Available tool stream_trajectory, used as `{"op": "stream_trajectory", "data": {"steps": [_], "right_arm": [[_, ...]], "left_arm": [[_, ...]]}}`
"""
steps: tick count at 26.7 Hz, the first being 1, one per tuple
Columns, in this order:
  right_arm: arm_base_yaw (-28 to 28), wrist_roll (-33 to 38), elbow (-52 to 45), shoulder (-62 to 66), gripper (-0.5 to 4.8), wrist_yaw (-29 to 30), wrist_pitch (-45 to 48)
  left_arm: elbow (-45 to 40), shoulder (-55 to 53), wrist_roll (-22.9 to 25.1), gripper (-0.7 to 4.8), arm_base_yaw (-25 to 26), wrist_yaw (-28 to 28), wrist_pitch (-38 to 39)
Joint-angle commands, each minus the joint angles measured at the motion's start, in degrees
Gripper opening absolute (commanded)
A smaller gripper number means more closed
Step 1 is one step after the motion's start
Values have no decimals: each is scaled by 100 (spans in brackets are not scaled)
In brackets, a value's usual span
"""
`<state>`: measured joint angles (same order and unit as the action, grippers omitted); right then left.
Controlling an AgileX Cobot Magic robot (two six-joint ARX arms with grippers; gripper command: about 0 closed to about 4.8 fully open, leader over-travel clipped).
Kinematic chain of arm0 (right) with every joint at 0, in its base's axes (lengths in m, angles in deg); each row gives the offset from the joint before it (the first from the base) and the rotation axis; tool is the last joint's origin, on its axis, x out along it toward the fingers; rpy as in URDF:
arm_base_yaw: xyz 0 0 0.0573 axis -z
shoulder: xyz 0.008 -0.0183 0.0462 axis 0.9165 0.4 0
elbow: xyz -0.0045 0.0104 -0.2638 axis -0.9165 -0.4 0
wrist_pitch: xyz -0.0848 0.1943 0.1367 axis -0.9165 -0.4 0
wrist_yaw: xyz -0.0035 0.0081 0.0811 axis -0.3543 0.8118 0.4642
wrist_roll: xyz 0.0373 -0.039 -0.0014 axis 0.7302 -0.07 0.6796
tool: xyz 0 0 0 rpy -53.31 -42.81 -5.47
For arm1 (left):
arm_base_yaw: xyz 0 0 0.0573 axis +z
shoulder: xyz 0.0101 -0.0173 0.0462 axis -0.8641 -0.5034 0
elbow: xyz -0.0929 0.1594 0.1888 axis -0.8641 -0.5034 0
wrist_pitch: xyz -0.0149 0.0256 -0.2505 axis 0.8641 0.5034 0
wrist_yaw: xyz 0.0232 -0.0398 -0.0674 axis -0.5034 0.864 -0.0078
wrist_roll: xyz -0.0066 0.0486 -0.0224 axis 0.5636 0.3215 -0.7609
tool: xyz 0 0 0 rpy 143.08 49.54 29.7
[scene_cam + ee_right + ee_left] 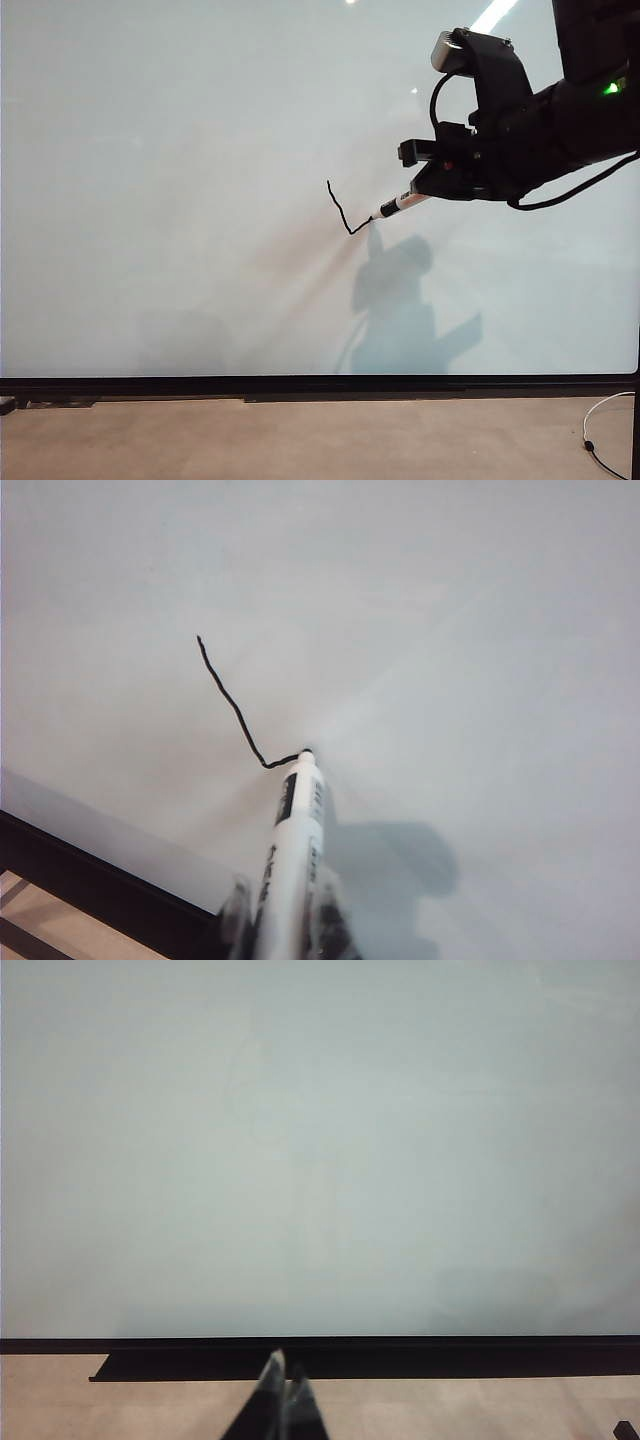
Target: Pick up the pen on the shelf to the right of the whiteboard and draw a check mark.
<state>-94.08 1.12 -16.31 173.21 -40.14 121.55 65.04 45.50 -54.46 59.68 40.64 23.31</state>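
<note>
The whiteboard (180,180) fills nearly the whole exterior view. My right gripper (428,188) reaches in from the upper right, shut on the pen (398,205), a white barrel with a black tip. The pen's tip touches the board at the low end of a thin black line, the check mark (340,211), which runs down to the right and then hooks slightly up. In the right wrist view the pen (295,850) sticks out between the fingers with its tip on the check mark (232,705). My left gripper (281,1375) is shut and empty, low in front of the board's black frame (400,1356).
A black ledge (320,388) runs along the whiteboard's lower edge above a tan floor (300,440). A white cable (600,430) lies at the lower right. The right arm casts a dark shadow (400,300) on the board below the pen.
</note>
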Motion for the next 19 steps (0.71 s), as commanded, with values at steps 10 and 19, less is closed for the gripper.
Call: {"op": "stream_trajectory", "data": {"steps": [10, 19], "right_arm": [[66, -297, 26, -426, -6, -323, -238], [136, -472, 26, -710, -6, -529, -494]], "left_arm": [[17, -2, 24, -5, 0, 0, -72], [17, -2, 24, -4, 0, 2, -72]]}}
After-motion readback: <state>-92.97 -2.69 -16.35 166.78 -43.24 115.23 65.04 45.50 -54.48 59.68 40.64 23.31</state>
